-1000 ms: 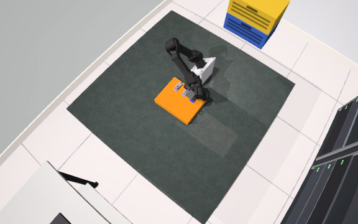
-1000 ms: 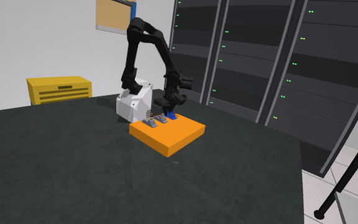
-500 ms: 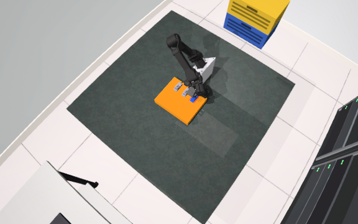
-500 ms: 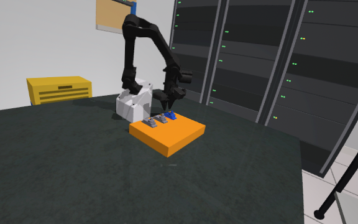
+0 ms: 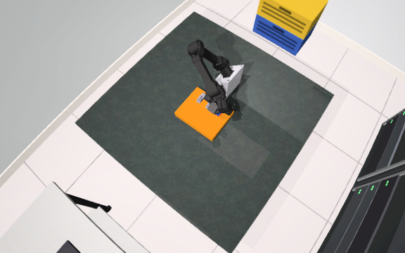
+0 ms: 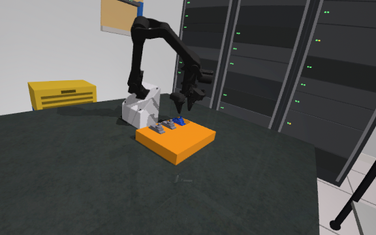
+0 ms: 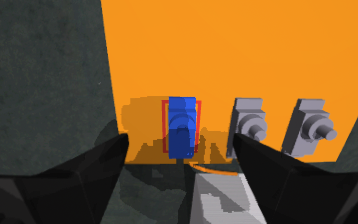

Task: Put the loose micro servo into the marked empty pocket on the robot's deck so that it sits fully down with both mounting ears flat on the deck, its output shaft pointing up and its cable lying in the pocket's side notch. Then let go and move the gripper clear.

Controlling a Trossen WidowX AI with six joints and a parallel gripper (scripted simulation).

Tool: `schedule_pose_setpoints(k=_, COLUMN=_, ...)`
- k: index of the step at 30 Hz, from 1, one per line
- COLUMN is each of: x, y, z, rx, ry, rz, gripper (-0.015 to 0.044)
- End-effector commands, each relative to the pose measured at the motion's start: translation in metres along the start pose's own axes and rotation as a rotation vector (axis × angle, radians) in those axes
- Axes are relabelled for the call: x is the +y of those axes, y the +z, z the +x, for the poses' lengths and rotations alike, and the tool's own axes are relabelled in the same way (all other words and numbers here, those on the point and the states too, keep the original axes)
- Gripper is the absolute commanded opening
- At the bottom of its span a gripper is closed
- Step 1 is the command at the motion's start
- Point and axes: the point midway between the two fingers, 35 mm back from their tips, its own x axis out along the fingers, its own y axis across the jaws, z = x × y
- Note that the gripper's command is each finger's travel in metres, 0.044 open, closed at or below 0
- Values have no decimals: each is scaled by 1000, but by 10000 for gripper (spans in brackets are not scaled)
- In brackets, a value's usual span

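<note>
The blue micro servo (image 5: 219, 114) (image 6: 179, 121) (image 7: 182, 112) stands at the marked pocket on the orange deck (image 5: 199, 119) (image 6: 188, 137) (image 7: 230, 50), shaft up. In the wrist view it lies within the sides of the red outline (image 7: 164, 125), its lower end reaching slightly past the outline. It looks low, but I cannot tell whether both ears are flat. A thin orange strand (image 7: 212, 171) curves beyond the deck edge near its lower end; the side notch is not clear. My gripper (image 6: 185, 111) (image 7: 181, 138) is open and empty above the servo, one finger on either side in the wrist view.
Two grey servos (image 6: 157, 128) (image 6: 169, 124) (image 7: 250, 125) (image 7: 307, 127) sit in a row beside the blue one; the nearer is close to the right fingertip in the wrist view. The white arm base (image 5: 233, 81) (image 6: 139, 112) (image 7: 225, 195) stands just behind the deck.
</note>
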Motion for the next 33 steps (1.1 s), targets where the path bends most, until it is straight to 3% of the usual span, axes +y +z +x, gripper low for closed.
schedule_pose_setpoints(k=1, x=0, y=43, z=-26, rx=-13, ry=5, rz=7, gripper=440)
schedule_pose_setpoints(k=9, x=-4, y=66, z=-43, rx=-14, ry=6, rz=11, gripper=440)
schedule_pose_setpoints(k=15, x=-5, y=55, z=-87, rx=-16, ry=14, rz=22, gripper=440)
schedule_pose_setpoints(k=33, x=-5, y=55, z=-87, rx=-16, ry=14, rz=22, gripper=440)
